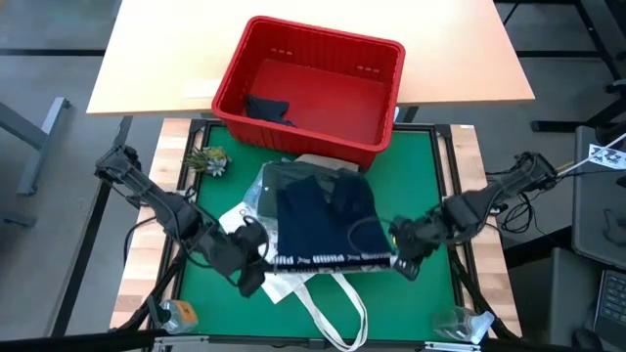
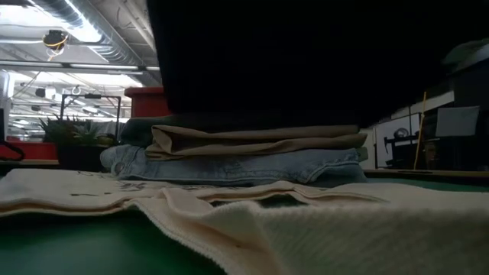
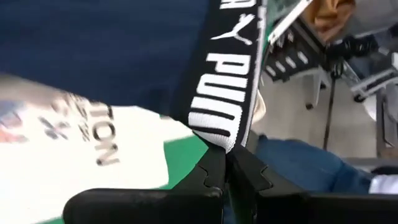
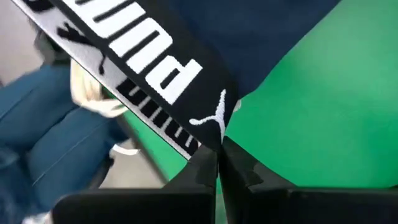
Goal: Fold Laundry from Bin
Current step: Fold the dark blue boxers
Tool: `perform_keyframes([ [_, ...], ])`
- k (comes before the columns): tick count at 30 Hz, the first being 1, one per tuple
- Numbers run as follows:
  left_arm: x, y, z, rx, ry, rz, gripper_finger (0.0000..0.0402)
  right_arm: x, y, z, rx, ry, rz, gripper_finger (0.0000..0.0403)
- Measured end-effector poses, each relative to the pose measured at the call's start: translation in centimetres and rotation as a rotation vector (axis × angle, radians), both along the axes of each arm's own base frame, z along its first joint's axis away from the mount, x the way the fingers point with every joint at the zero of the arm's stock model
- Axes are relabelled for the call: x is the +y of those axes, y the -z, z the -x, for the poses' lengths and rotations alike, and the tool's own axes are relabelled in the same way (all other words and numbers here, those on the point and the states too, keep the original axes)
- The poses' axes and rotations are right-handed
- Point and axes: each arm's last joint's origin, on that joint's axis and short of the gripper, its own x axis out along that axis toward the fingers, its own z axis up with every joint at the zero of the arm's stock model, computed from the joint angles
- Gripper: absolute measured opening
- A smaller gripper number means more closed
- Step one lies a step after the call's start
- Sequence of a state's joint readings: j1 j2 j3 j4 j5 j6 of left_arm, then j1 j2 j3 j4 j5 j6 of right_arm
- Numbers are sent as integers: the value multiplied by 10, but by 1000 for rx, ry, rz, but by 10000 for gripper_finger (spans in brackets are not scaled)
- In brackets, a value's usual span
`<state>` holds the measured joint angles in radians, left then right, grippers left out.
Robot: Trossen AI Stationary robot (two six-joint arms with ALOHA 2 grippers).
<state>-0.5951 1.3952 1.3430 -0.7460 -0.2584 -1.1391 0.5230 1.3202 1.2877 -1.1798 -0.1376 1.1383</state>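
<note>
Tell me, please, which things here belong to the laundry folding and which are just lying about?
Belonging to the job:
- navy shorts, waistband pinched by left hand and right hand
- folded stack under them
- red bin, dark garment inside

Lying about:
- white tote bag
- small plant

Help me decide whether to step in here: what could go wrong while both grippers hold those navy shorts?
Both the left gripper and the right gripper pinch only the waistband's corner edges of the navy shorts, so a corner might slip free. The tote bag lies partly under the shorts and could be dragged along.
</note>
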Motion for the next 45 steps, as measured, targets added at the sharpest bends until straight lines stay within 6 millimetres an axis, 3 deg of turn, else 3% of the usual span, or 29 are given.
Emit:
perform_keyframes([
  [8, -30, 5, 11, 20, 35, 91, 0, 42, 7, -9, -51, -111, -154, 5],
  [17, -45, 3, 19, 1, 94, 122, 0, 71, 8, -15, -139, -139, -250, 5],
  [23, -55, 7, 24, 24, 143, 117, 0, 87, 22, -28, -162, -147, -246, 5],
  [33, -83, 34, 25, 131, 239, 78, 0, 103, 50, -48, -145, -143, -225, 5],
  [45, -105, 73, 27, 337, 340, 36, 0, 120, 62, -67, -241, -150, -297, 7],
])
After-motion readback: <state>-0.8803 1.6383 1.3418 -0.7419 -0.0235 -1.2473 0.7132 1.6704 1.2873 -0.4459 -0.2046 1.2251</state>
